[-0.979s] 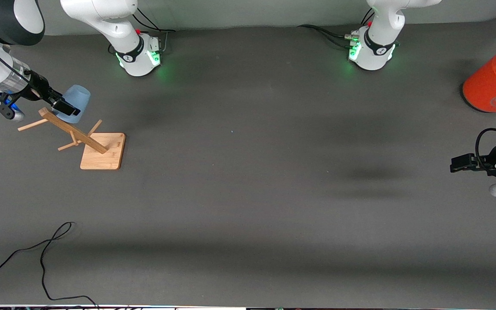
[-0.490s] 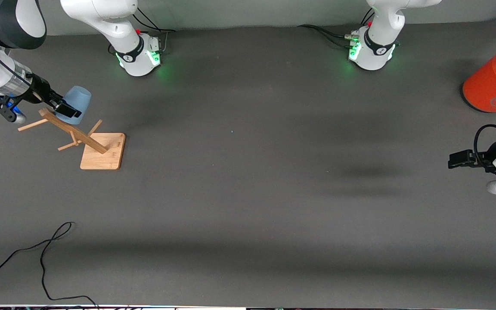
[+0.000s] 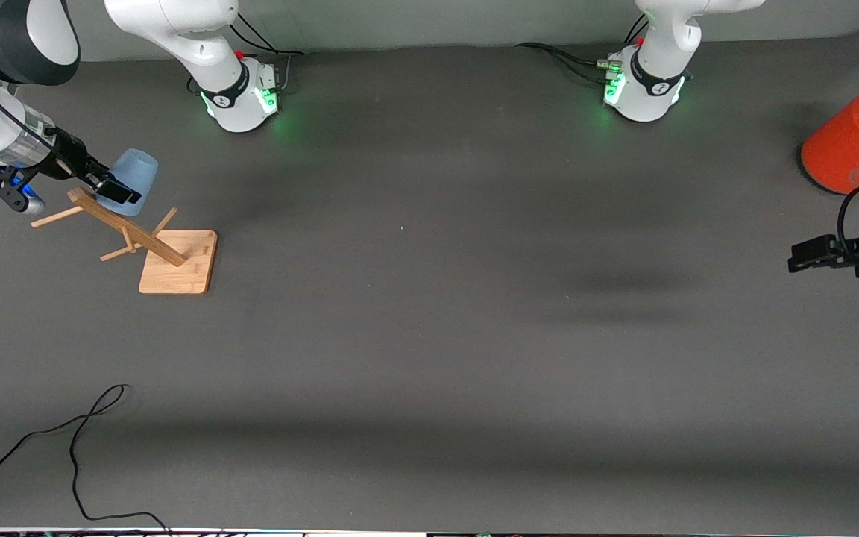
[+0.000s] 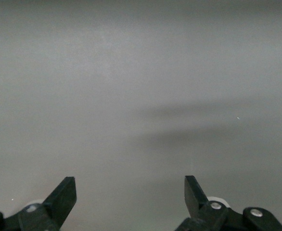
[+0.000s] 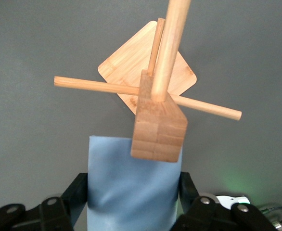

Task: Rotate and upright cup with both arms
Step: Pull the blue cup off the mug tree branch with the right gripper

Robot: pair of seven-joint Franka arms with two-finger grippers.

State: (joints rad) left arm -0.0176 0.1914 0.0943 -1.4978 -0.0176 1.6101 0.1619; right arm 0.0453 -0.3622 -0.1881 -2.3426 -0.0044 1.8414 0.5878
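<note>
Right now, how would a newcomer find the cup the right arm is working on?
Look at the right arm's end of the table, where a wooden peg rack on a square bamboo base stands. At the top of its post, the right gripper is shut on a small light-blue plastic tumbler. It is the only blue thing, far smaller than the orange-red canister.

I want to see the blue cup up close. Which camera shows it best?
The right wrist view: the cup fills the foreground, squeezed by the right pincer beside the wooden rack. The front view shows it small, at the right arm's end of the table. The left wrist view misses it.
</note>
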